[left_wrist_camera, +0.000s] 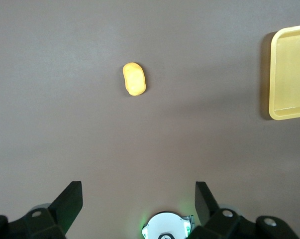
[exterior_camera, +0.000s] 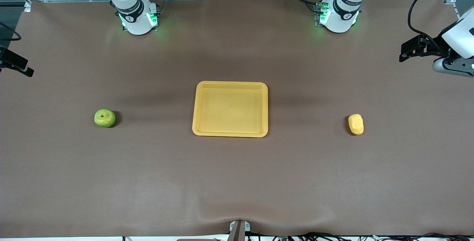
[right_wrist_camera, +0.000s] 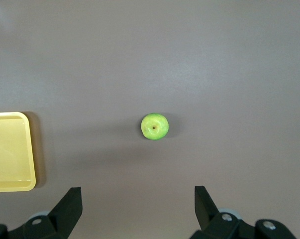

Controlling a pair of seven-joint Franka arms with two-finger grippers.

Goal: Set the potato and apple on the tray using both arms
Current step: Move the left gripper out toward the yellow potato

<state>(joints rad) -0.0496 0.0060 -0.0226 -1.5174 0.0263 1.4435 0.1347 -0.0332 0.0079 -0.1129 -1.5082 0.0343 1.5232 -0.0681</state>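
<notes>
tray [exterior_camera: 230,85]: flat in the middle of the desk [exterior_camera: 237,181], nothing in it.
apple [exterior_camera: 104,118]: on the desk toward the right arm's end, well apart from the tray, stem dimple up.
potato [exterior_camera: 356,124]: on the desk toward the left arm's end, well apart from the tray.
left claw [left_wrist_camera: 138,204]: up in the air over the desk's left-arm end, fingers spread wide, holding nothing.
right claw [right_wrist_camera: 138,205]: high over the desk's right-arm end, fingers spread wide, holding nothing.
</notes>
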